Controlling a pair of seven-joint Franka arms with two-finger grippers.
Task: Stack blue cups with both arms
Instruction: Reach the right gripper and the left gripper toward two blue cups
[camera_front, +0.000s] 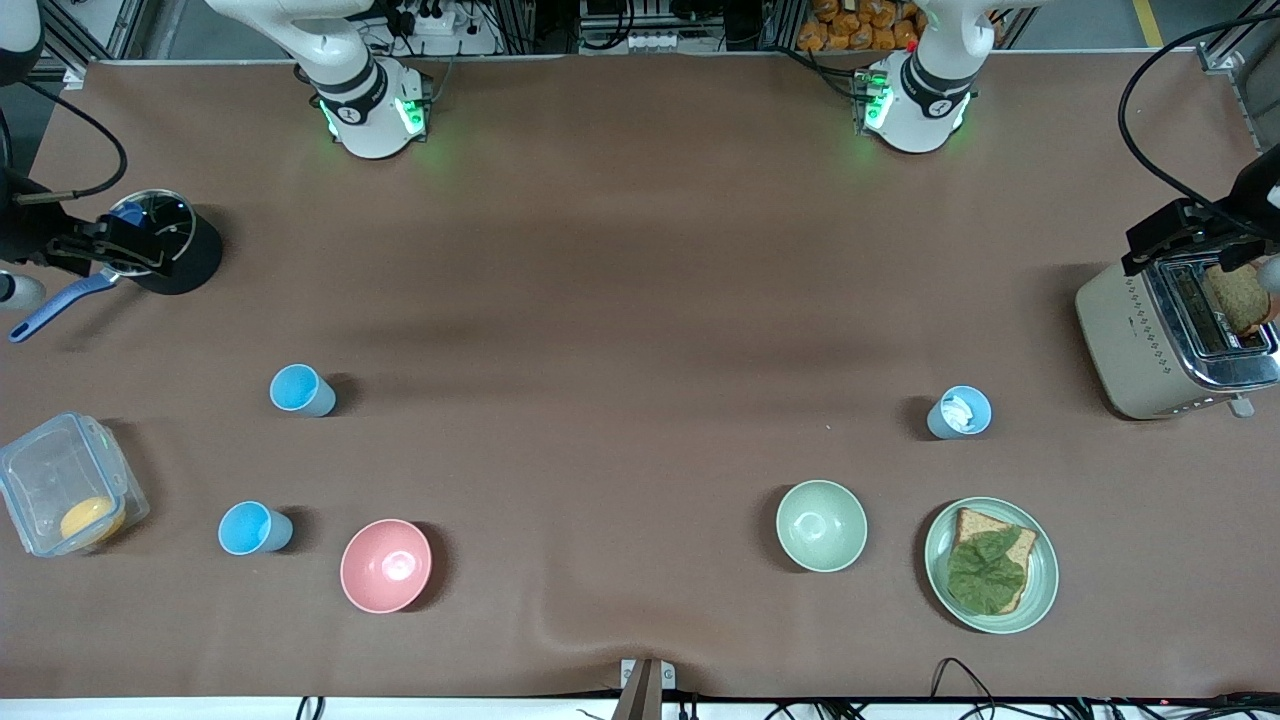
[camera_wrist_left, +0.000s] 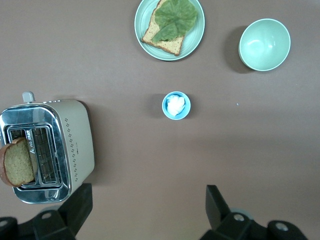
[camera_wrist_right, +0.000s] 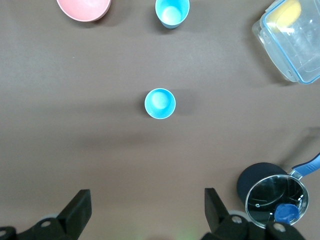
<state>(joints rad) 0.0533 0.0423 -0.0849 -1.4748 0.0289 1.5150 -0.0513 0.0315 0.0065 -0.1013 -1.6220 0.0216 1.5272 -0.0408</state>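
Observation:
Three light-blue cups stand upright on the brown table. One with a white wad inside (camera_front: 960, 412) is toward the left arm's end, and also shows in the left wrist view (camera_wrist_left: 176, 105). Two empty cups (camera_front: 302, 390) (camera_front: 255, 528) are toward the right arm's end and also show in the right wrist view (camera_wrist_right: 160, 103) (camera_wrist_right: 172, 12). My left gripper (camera_wrist_left: 148, 202) is open and empty, high over bare table between the wad cup and its base. My right gripper (camera_wrist_right: 147, 204) is open and empty, high over bare table. Both grippers show in the front view.
A pink bowl (camera_front: 386, 565) sits beside the nearer empty cup. A pale green bowl (camera_front: 821, 525) and a plate with bread and lettuce (camera_front: 990, 565) lie nearer the camera than the wad cup. A toaster (camera_front: 1175, 335), a clear box (camera_front: 65, 485) and a lidded black pot (camera_front: 165, 245) stand at the ends.

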